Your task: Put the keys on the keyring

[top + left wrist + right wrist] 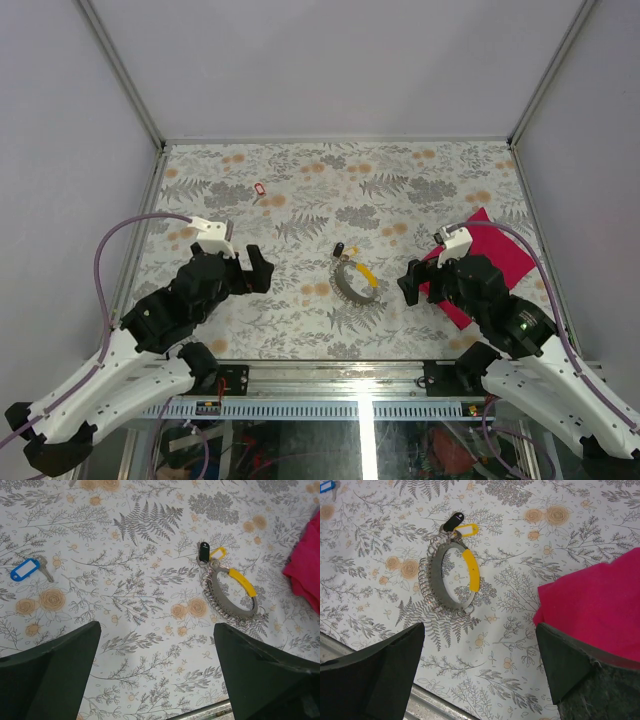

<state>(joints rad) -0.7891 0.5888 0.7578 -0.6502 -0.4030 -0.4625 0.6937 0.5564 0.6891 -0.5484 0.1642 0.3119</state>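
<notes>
- The table (420,170), covered in a floral print, bore everything; the keyring (352,285) lay near its middle, a little toward the near edge.
- The magenta cloth (490,262) lay flat to the right of the keyring, apart from it, with its near part hidden under the right arm.
- The left gripper (256,270) hung to the left of the keyring, well apart from it. Its fingers (50,675) were spread wide and held nothing.
- The right gripper (410,280) hung just right of the keyring, between it and the magenta cloth. Its fingers (590,680) were likewise spread wide and empty.
- The keyring (436,580) was a grey loop lying flat, with a chain (424,577) bunched along its left outer edge and a yellow strip (471,570) along its right side.
- The black key (453,521) and the yellow key (466,529) lay side by side at the far end of the keyring, touching it; whether they were threaded on could not be told.
- The third key (260,189) lay alone, far to the left of and beyond the keyring. Its head read red from above; the blue-headed key in the left wrist view (25,570) was a fourth one.
</notes>
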